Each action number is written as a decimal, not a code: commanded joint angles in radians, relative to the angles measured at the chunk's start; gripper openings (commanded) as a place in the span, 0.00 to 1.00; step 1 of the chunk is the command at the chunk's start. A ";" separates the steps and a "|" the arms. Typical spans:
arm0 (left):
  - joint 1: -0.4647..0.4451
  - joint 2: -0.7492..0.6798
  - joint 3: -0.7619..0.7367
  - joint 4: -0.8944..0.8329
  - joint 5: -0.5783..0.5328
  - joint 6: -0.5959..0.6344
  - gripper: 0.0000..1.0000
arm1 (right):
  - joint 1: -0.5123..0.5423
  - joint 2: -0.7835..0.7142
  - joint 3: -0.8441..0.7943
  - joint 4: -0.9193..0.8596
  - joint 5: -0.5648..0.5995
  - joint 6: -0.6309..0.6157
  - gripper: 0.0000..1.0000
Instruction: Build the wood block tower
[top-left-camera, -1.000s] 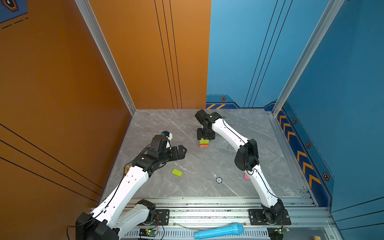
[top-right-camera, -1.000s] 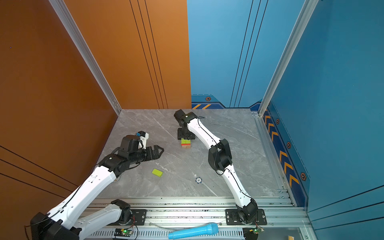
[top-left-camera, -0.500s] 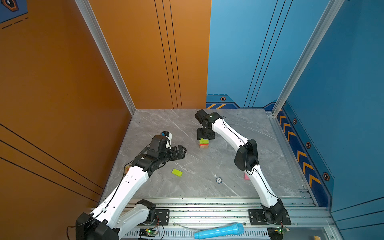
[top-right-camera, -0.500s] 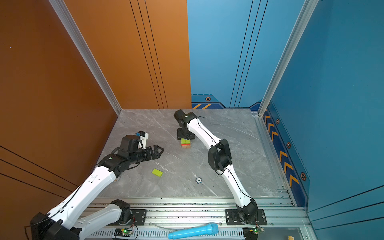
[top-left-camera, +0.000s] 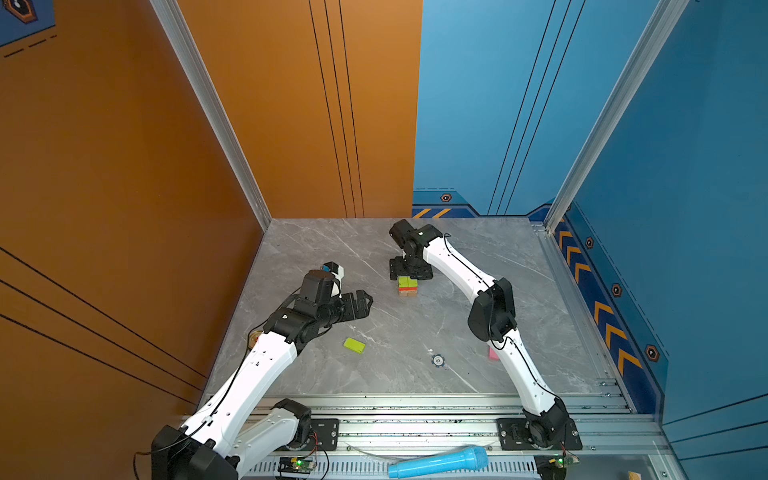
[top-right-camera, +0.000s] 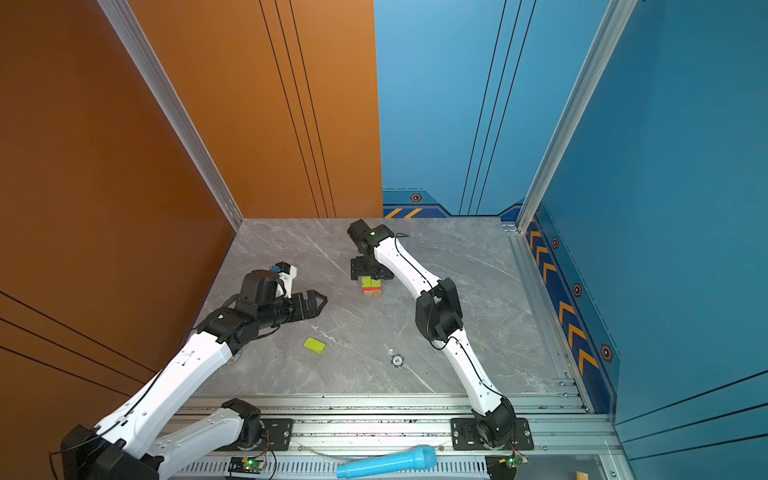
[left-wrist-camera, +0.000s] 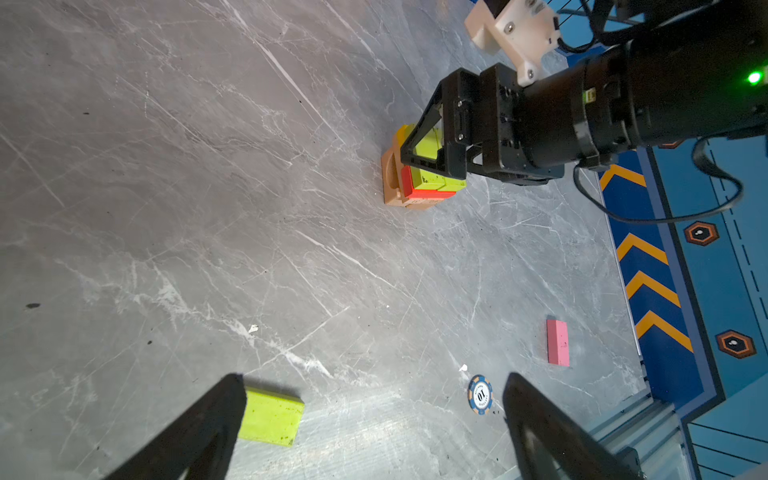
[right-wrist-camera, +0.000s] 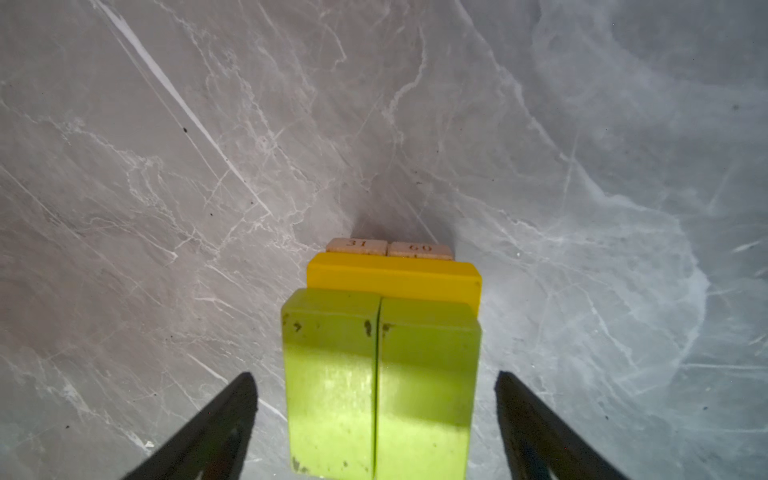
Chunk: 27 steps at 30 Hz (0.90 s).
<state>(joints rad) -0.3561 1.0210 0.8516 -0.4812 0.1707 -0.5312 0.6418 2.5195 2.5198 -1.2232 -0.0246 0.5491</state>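
Two lime blocks (right-wrist-camera: 332, 374) cap the tower (top-left-camera: 407, 287), right end effector (right-wrist-camera: 375, 376) spread.

Tower (top-left-camera: 407, 286): back middle of the surface (top-left-camera: 519, 257).
Loose block (top-left-camera: 354, 345): front-left of the tower, well apart.
Token (top-left-camera: 438, 360): right of that block, slightly nearer the front.
Second block (left-wrist-camera: 557, 342): right of the token, beside the right arm.

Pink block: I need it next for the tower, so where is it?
In a top view the pink block lies flat on the table, right side, partly hidden behind the right arm, just right of the round token.
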 joint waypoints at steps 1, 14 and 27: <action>0.016 -0.011 -0.003 0.003 0.017 0.002 0.98 | 0.001 -0.059 0.039 -0.028 0.014 -0.010 0.96; -0.034 -0.126 0.009 -0.078 -0.014 -0.035 0.98 | -0.006 -0.476 -0.317 0.042 0.121 -0.047 1.00; -0.626 -0.165 -0.035 -0.115 -0.457 -0.210 0.98 | -0.065 -1.149 -1.309 0.326 0.122 0.035 1.00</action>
<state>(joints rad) -0.8921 0.8463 0.8448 -0.5652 -0.1032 -0.6739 0.5930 1.4715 1.3022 -0.9653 0.0814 0.5549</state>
